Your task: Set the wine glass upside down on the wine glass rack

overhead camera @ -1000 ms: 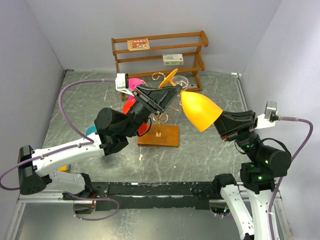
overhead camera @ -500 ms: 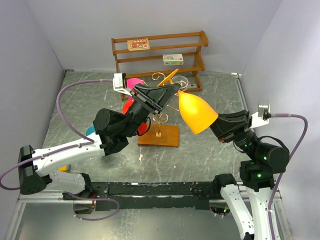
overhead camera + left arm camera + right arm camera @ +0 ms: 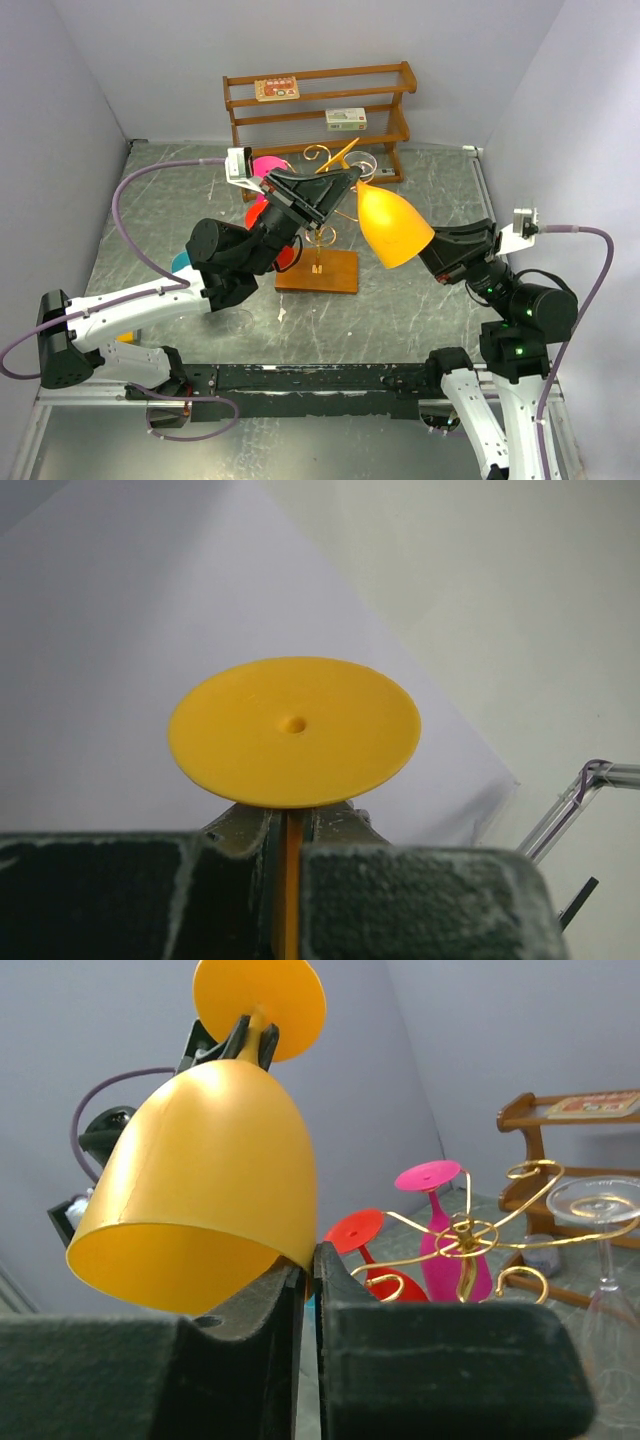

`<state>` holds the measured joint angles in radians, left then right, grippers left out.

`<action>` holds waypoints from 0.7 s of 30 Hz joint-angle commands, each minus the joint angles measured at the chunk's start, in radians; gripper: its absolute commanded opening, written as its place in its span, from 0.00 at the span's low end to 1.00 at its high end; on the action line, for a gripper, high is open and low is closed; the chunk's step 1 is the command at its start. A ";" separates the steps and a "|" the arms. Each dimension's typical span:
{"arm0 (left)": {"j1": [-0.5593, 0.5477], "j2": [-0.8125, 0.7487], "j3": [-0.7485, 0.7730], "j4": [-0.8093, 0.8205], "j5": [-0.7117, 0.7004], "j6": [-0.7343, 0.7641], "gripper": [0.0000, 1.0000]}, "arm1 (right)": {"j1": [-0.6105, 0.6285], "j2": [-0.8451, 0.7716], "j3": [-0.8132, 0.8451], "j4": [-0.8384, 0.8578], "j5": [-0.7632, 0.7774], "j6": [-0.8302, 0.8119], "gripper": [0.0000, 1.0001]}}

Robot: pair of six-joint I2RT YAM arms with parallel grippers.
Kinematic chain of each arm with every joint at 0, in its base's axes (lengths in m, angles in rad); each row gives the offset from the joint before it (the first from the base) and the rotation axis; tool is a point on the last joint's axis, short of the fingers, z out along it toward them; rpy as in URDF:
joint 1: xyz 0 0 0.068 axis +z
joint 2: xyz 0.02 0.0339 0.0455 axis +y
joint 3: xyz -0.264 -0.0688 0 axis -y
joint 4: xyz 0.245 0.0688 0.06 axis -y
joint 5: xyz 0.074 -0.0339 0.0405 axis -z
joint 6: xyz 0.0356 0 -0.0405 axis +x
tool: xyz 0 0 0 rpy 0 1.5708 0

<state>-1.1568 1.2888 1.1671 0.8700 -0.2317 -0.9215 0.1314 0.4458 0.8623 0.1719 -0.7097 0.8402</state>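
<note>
An orange wine glass hangs in the air above the gold wire rack, foot up and to the left, open bowl down and to the right. My left gripper is shut on its thin stem just below the foot; the stem shows between the pads. My right gripper is shut on the bowl's rim, one finger inside and one outside. In the right wrist view the bowl fills the left side and the rack's scroll arms lie behind it.
A red glass, a pink glass and a clear glass hang upside down on the rack. A brown three-tier wooden shelf with small boxes stands at the back. Grey walls close in left and right.
The orange glass has shifted a little left and down toward the rack. My right arm followed it inward; my left arm barely moved.
</note>
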 commanded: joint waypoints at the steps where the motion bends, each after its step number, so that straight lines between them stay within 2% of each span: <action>1: 0.009 -0.006 0.005 0.058 -0.018 0.065 0.07 | 0.004 -0.023 0.048 -0.123 -0.017 -0.049 0.20; 4: 0.008 -0.031 -0.016 0.041 -0.028 0.092 0.07 | 0.003 -0.036 0.087 -0.260 0.066 -0.123 0.41; 7: 0.009 -0.080 -0.056 0.010 -0.045 0.145 0.07 | 0.004 -0.054 0.130 -0.403 0.143 -0.188 0.52; 10: 0.011 -0.136 -0.083 -0.061 0.016 0.203 0.07 | 0.004 -0.064 0.198 -0.538 0.180 -0.249 0.55; 14: 0.011 -0.203 -0.129 -0.163 0.166 0.244 0.07 | 0.004 -0.060 0.290 -0.742 0.230 -0.353 0.56; 21: 0.011 -0.202 -0.023 -0.440 0.425 0.471 0.07 | 0.003 0.016 0.404 -0.852 0.221 -0.351 0.57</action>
<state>-1.1488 1.0683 1.0687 0.6228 -0.0093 -0.6228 0.1322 0.4049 1.2133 -0.5671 -0.4919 0.5056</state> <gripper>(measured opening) 0.112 0.567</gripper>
